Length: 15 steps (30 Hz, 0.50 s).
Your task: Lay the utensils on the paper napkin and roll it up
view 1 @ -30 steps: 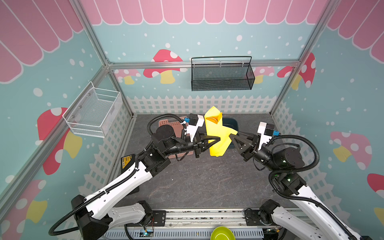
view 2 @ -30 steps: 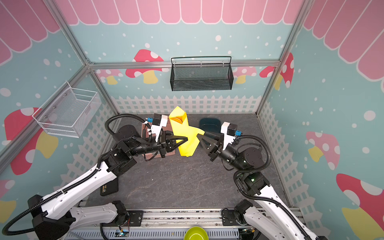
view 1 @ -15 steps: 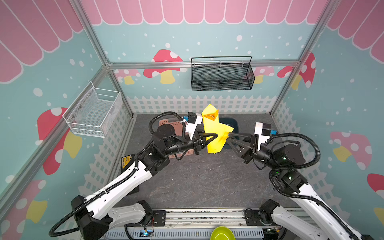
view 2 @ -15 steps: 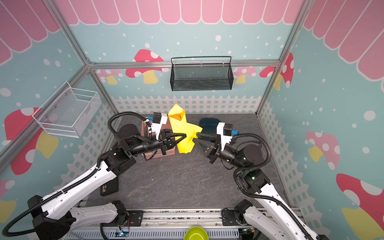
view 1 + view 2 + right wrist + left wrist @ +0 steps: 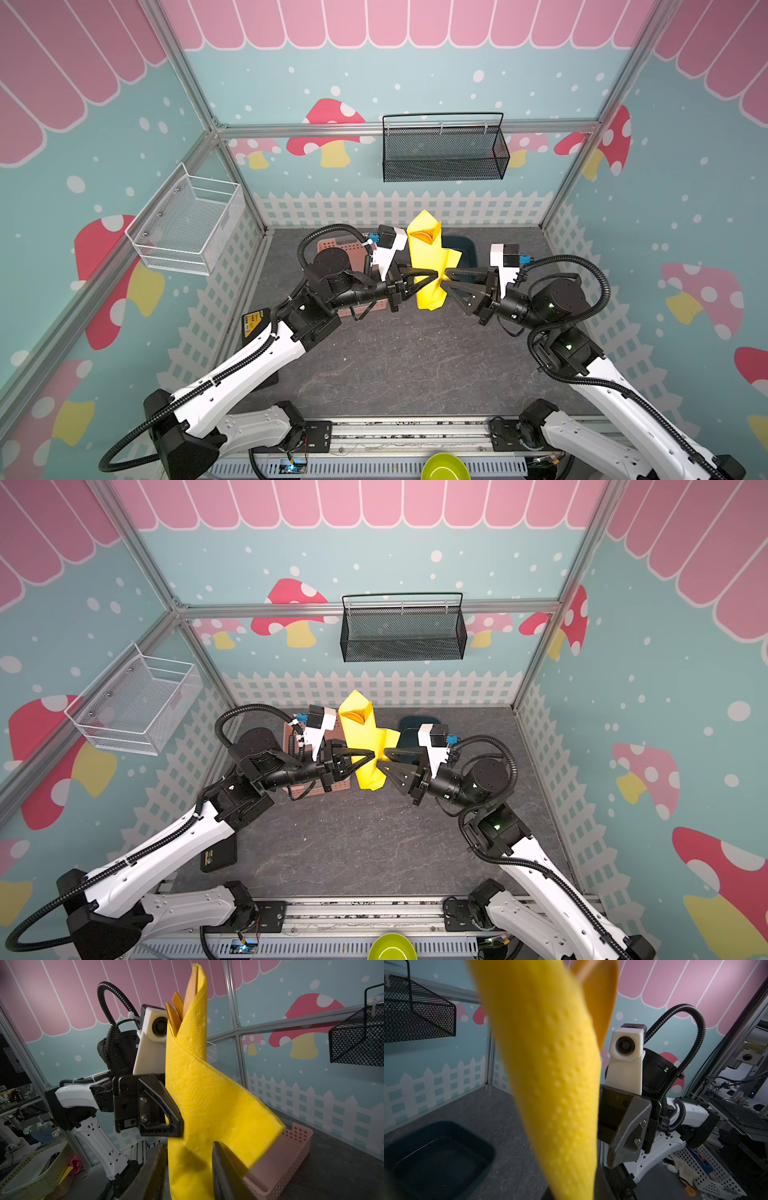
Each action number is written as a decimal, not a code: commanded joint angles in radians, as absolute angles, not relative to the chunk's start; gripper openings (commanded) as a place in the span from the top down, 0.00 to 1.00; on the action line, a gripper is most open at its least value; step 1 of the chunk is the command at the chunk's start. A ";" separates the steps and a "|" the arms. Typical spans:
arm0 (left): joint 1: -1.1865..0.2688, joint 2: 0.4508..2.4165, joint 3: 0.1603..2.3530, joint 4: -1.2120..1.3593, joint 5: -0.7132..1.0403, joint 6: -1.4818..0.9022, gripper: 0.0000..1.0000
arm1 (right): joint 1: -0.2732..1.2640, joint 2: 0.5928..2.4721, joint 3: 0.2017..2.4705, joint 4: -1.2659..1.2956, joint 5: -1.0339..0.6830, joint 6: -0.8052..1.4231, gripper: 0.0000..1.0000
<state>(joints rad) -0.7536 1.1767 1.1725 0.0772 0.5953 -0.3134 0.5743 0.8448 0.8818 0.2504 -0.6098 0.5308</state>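
Closer now, right gripper (image 5: 444, 279) straddles the upright rolled paper napkin (image 5: 428, 266) from 3 o'clock, jaws spread; left gripper (image 5: 434, 275) pinches it from 9; utensils (image 5: 178, 1007) protrude at 12; pink slotted basket (image 5: 291, 1147) lies at 9.

Bright, even light — napkin (image 5: 550, 1084) blurred close-up.

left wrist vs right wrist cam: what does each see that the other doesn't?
Left wrist only: dark rectangular plastic tray, the right arm's white wrist camera. Right wrist only: pink slotted plastic basket, left hand clamped on the rolled yellow paper napkin, its loose flap. Both: that napkin, orange plastic utensil tips at its top, black wire-mesh wall basket.
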 commanded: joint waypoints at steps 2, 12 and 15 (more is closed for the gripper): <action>-0.750 1.177 1.186 0.114 0.623 -0.326 0.97 | 0.569 0.847 0.914 0.245 -0.646 0.512 0.61; -0.750 1.178 1.186 0.136 0.635 -0.338 0.97 | 0.570 0.866 0.917 0.246 -0.700 0.512 0.60; -0.750 1.180 1.186 0.144 0.641 -0.344 0.98 | 0.571 0.873 0.916 0.246 -0.707 0.514 0.60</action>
